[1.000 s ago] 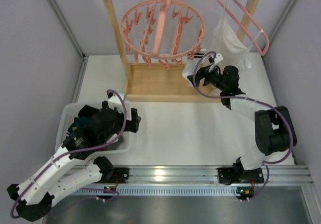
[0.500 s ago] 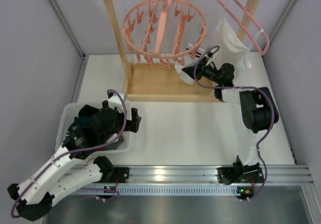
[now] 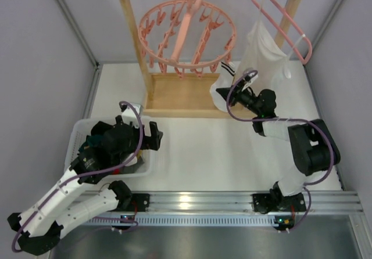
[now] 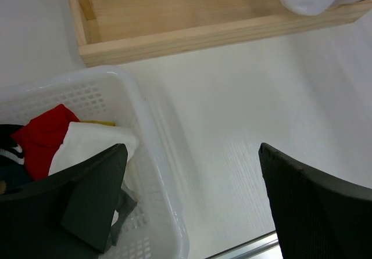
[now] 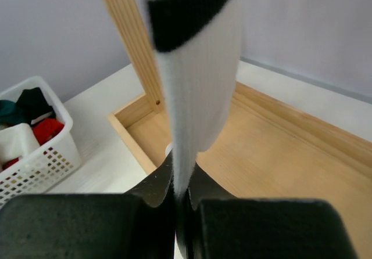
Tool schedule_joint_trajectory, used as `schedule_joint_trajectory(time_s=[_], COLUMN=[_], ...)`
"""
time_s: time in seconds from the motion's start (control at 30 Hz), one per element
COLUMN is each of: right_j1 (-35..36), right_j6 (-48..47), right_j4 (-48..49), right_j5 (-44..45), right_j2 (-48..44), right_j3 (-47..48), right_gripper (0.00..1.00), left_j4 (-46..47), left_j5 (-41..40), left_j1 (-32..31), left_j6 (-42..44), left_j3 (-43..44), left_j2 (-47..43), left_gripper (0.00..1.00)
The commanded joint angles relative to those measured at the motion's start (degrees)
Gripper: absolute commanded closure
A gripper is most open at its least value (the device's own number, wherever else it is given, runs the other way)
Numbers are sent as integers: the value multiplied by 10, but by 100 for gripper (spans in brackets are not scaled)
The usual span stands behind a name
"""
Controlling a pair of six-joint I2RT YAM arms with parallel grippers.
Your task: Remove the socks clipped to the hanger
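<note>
The round pink hanger (image 3: pixel 186 35) hangs from the wooden rack's top bar, its clips mostly bare. A white sock with black stripes (image 3: pixel 224 80) hangs at the ring's right edge. It runs taut up out of the right wrist view (image 5: pixel 197 85), so its clip is hidden. My right gripper (image 3: pixel 229 95) (image 5: pixel 181 189) is shut on the sock's lower part, above the rack's wooden base. My left gripper (image 3: pixel 146 138) (image 4: pixel 192 204) stands open over the right rim of the white basket (image 4: pixel 154 148), holding nothing. Red (image 4: pixel 40 140) and white (image 4: pixel 87 140) socks lie in the basket.
The wooden rack has an upright post (image 5: pixel 131 32) and a tray-like base (image 3: pixel 186 96) (image 4: pixel 203 32). A large white garment (image 3: pixel 264 44) hangs on a pink triangular hanger (image 3: pixel 293 32) just behind my right arm. Grey walls close in both sides.
My right gripper has gone from open to shut on the striped sock and drawn back a little toward the near side. The round hanger has swung slightly left. The left arm has barely moved.
</note>
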Motion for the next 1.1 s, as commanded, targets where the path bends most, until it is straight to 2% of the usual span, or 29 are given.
schedule_joint_trajectory(time_s=[0.0, 0.13, 0.27, 0.4, 0.43, 0.53, 0.77, 0.93, 1.07], right_j1=[44, 102, 208, 284, 303, 375, 463, 520, 537], right_j6=[-99, -131, -156, -160, -163, -171, -185, -195, -184], right_j4=[-71, -144, -194, -226, -233, -250, -252, -253, -245], right_j5=[117, 258, 381, 492, 545, 615, 710, 817, 821], right_j2=[-91, -160, -215, -239, -241, -234, -175, -131, -118], right_j3=[-46, -89, -112, -115, -110, -87, -21, 28, 37], right_gripper=[100, 100, 100, 100, 100, 100, 100, 100, 100], left_j4=[18, 18, 16, 16, 16, 15, 15, 17, 17], left_j5=[-16, -21, -60, -64, -66, -69, -140, -179, -188], left_j1=[1, 1, 1, -2, -6, -10, -68, -106, -107], left_j6=[-36, -62, -65, -55, -47, -21, 28, 30, 30], left_j3=[54, 109, 202, 291, 309, 382, 514, 535, 538], left_j2=[4, 28, 87, 136, 145, 195, 326, 371, 396], left_gripper=[2, 2, 2, 2, 2, 2, 2, 2, 2])
